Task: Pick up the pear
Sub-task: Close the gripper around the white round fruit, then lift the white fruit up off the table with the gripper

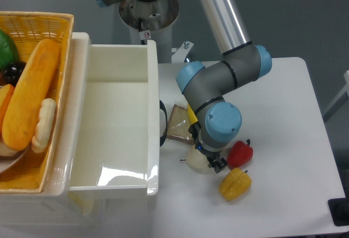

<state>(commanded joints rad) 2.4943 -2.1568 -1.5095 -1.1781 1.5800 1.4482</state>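
While the pear [197,160] sits on the white worktop [283,140] about midway along its front half, just off the white bin's [117,134] near corner, not yet lifted, so the pick looks only partly done: reached, with closing and raising likely left. Directly above and mostly hiding it, the gripper [214,160], wrist pointing straight down. Fingers largely concealed under the blue wrist cap; only dark tips visible on both sides, spread open, though contact cannot be told. Close by: a red pepper [240,154], a yellow pepper [235,183], a bread slice [180,123].
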